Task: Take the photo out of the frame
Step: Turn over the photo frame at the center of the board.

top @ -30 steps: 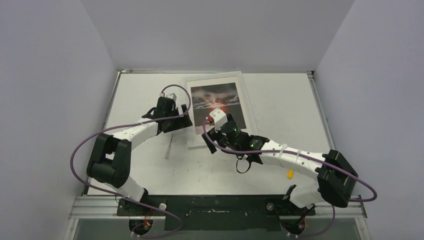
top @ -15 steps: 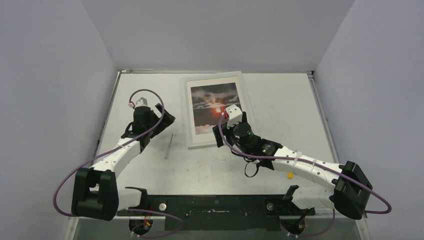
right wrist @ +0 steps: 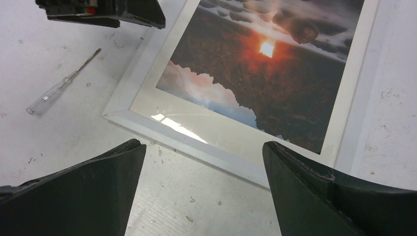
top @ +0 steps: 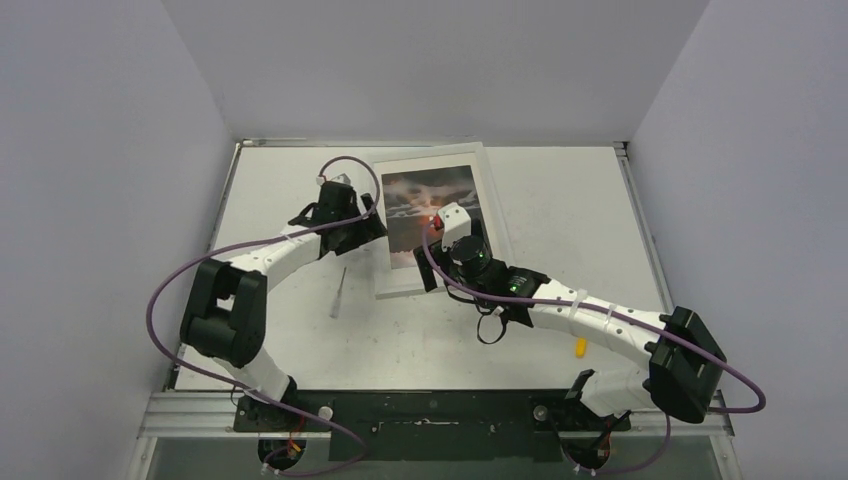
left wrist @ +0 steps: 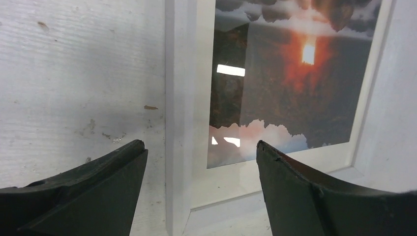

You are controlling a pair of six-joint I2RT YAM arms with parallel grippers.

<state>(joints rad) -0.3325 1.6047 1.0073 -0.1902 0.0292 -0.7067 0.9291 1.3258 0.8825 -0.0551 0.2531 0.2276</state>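
Your left gripper (left wrist: pixel 199 147) is spread wide, with the left border of the frame (left wrist: pixel 179 98) between its fingers. Your right gripper (right wrist: pixel 201 145), also spread and empty, hangs above the frame's near edge. The photo (right wrist: pixel 265 64) sits framed just ahead.

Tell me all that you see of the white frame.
The frame is a flat white rectangle with a wide border, its front glossy with reflections. It lies face up on the table, the photo inside. The open left hand hangs over its left edge, the open right hand over its near end; neither grips it.
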